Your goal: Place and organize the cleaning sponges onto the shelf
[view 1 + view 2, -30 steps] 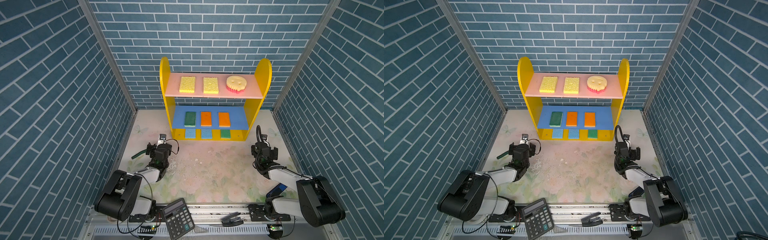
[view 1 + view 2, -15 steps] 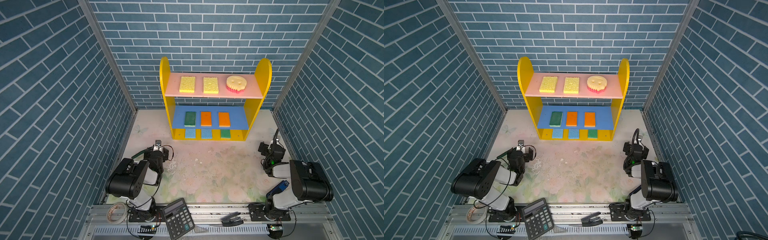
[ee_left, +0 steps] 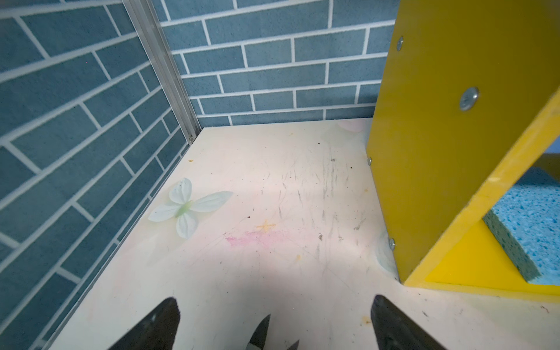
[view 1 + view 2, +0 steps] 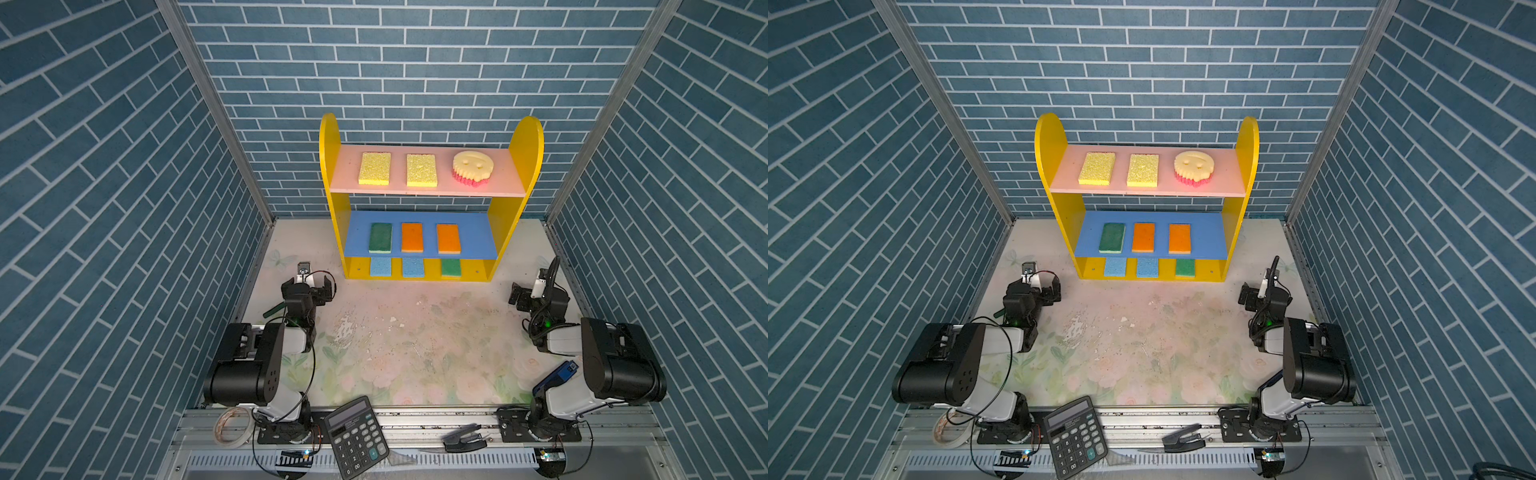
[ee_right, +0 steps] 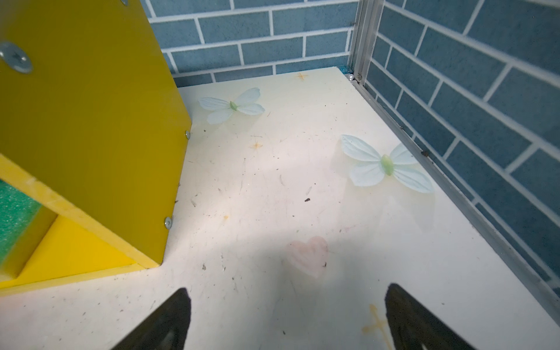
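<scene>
Cleaning sponges (image 4: 422,170): all nine are on the shelf (image 4: 525,141), ahead of both tools and between them.

Left tool (image 3: 274,303): jaws wide, nothing between them, low over the bare counter (image 4: 415,353), just off the shelf's near front corner. Right tool (image 5: 288,292): same, wide and empty, off the opposite front corner.

Nearest level, yellow base (image 4: 473,272): light blue sponge (image 3: 527,230) closest to the left tool, second light blue sponge (image 4: 413,267) beside it, green sponge (image 5: 15,212) closest to the right tool.

One level up, blue middle board (image 4: 478,237): dark green sponge (image 4: 380,237) on the left tool's side, then orange sponge (image 4: 412,237) and second orange sponge (image 4: 449,237).

Farthest and highest, pink top board (image 4: 505,174): yellow sponge (image 4: 375,168), second yellow sponge (image 4: 422,183), round smiley sponge (image 4: 473,166) on the right tool's side, pink layer under it.

Each row lies flat and spaced, with no two sponges touching.

Behind the tools, by the arm bases: black calculator (image 4: 357,440) on the front rail.
</scene>
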{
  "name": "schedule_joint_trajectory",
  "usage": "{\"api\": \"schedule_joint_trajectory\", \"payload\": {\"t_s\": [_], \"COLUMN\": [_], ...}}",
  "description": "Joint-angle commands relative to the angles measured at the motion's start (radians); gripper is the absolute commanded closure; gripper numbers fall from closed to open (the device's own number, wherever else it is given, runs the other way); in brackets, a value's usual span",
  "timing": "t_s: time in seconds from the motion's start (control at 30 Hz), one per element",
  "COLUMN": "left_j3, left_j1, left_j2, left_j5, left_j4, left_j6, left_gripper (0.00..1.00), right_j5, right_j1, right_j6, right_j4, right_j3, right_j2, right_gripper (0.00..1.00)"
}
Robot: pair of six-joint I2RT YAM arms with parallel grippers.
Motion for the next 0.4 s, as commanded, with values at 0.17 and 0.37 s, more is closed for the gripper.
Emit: {"api": "schedule_joint_trajectory", "payload": {"t_s": [0.17, 0.37], "left_j3": [-0.007, -0.008], "left_j1": [0.002, 0.002], "left_j2": [0.003, 0.002], "left_j5": [0.015, 0.016], "left_j4": [-0.011, -0.012], "left_j6": [-0.009, -0.009], "left_gripper": [0.01, 0.0], "right_j5": [-0.064, -0.065], "right_j1": [0.021, 0.02], "right_j6": [-0.048, -0.048], "right_j4": [-0.056, -0.046], "right_j3": [0.063, 0.057], "right_j2": [0.01, 0.006], "right_gripper": [0.01, 0.01]}}
